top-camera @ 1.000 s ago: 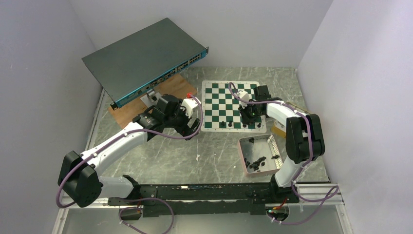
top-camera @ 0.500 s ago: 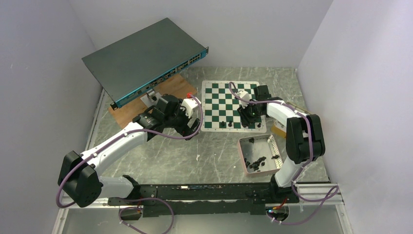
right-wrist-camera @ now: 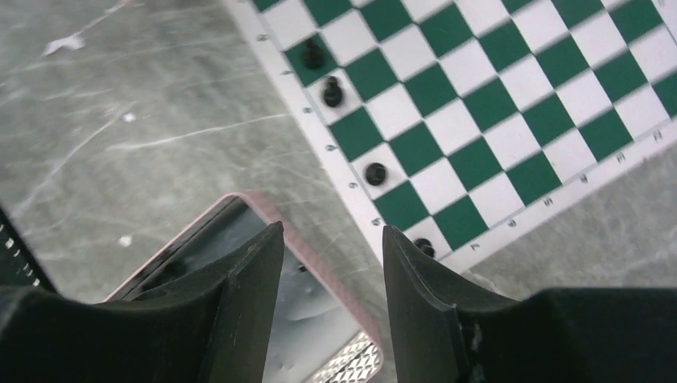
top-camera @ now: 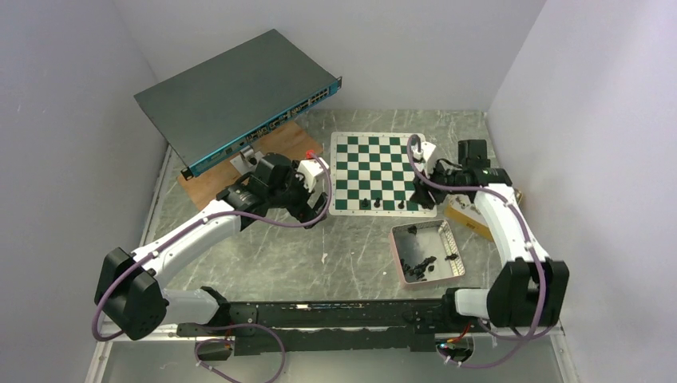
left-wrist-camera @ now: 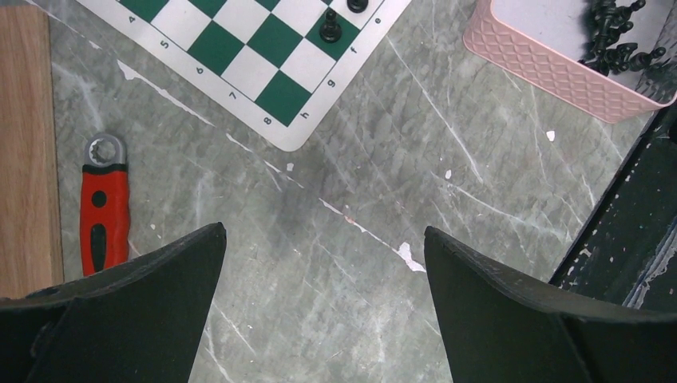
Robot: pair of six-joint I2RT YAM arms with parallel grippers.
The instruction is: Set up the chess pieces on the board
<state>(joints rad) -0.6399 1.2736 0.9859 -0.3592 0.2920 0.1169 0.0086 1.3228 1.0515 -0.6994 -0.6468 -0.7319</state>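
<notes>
At board near-right corner, my right pincer had let go, jaws parted, empty, pulled back from chess piece; left pincer stayed wide open.

Looks down past left hand, fingers wide apart above grey marbled table. Shows board corner at top with two chess pieces near its edge, red-handled wrench beside wooden plank at left, pink tray holding more of them at upper right.

Grey network switch sat tilted at upper left, above a wooden board. Red wrench lay just beside the board. Pink tray at lower right.
</notes>
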